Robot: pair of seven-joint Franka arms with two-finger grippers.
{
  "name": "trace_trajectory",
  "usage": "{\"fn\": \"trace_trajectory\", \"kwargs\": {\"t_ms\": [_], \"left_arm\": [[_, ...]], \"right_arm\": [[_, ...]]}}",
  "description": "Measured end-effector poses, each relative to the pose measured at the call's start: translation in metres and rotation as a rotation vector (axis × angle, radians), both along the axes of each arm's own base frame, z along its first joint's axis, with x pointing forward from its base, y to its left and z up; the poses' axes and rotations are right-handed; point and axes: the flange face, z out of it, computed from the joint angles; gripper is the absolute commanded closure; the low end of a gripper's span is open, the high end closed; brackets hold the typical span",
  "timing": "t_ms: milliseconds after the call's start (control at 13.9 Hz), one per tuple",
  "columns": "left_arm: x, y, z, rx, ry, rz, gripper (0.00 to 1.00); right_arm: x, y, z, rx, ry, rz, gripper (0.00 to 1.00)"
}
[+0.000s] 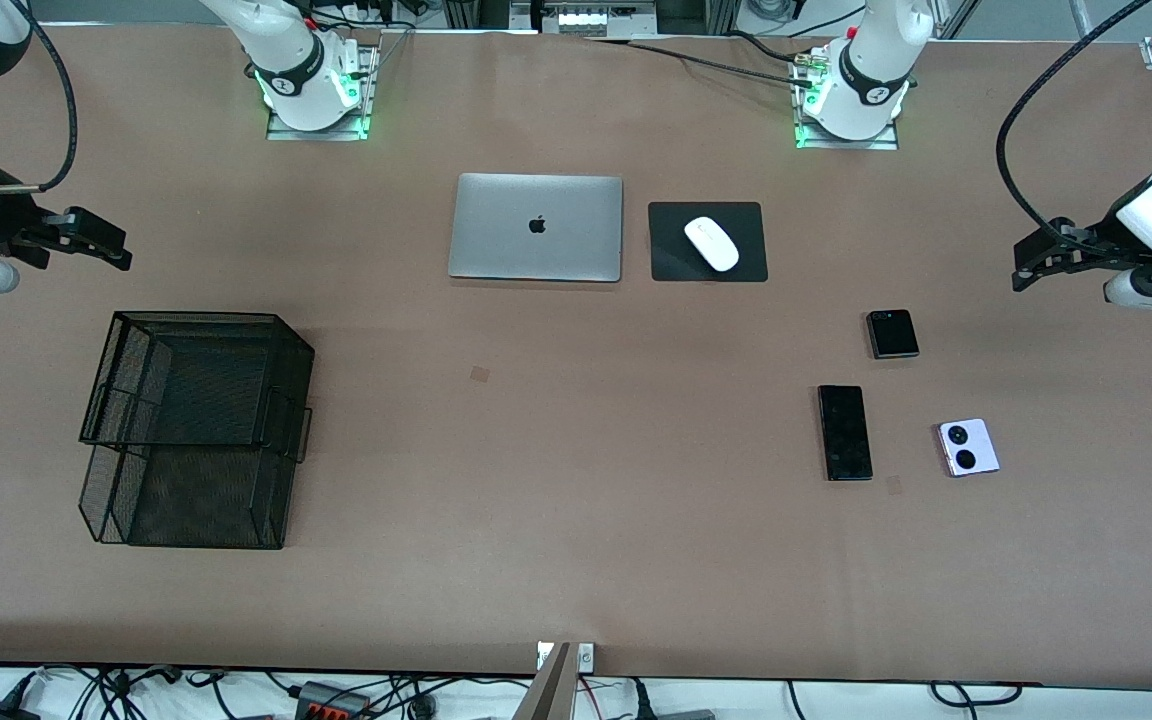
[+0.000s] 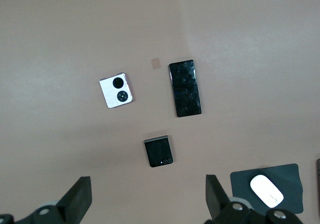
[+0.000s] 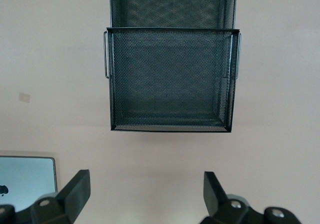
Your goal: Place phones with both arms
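Observation:
Three phones lie flat on the brown table toward the left arm's end. The long black slab (image 1: 845,432) (image 2: 186,87) is beside the pale lilac-white flip phone (image 1: 968,447) (image 2: 116,90). The small black flip phone (image 1: 892,333) (image 2: 159,151) lies farther from the front camera than both. My left gripper (image 1: 1021,276) (image 2: 148,199) hangs open and empty above the table at that end, apart from the phones. My right gripper (image 1: 121,252) (image 3: 146,196) hangs open and empty at the right arm's end, above bare table beside the mesh tray.
A two-tier black wire-mesh tray (image 1: 198,425) (image 3: 170,78) stands at the right arm's end. A closed silver laptop (image 1: 536,226) (image 3: 25,181) and a white mouse (image 1: 711,243) (image 2: 266,191) on a black mouse pad (image 1: 671,262) lie mid-table near the arms' bases.

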Motion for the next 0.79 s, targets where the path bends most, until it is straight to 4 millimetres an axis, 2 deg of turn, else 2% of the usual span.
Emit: {"fn": "trace_trajectory", "kwargs": {"t_ms": [792], "left_arm": [[-0.0035, -0.0003, -0.0026, 0.001, 0.033, 0.0, 0.0]], "right_arm": [[-0.0001, 0.0, 0.0, 0.0, 0.001, 0.0, 0.0]]}}
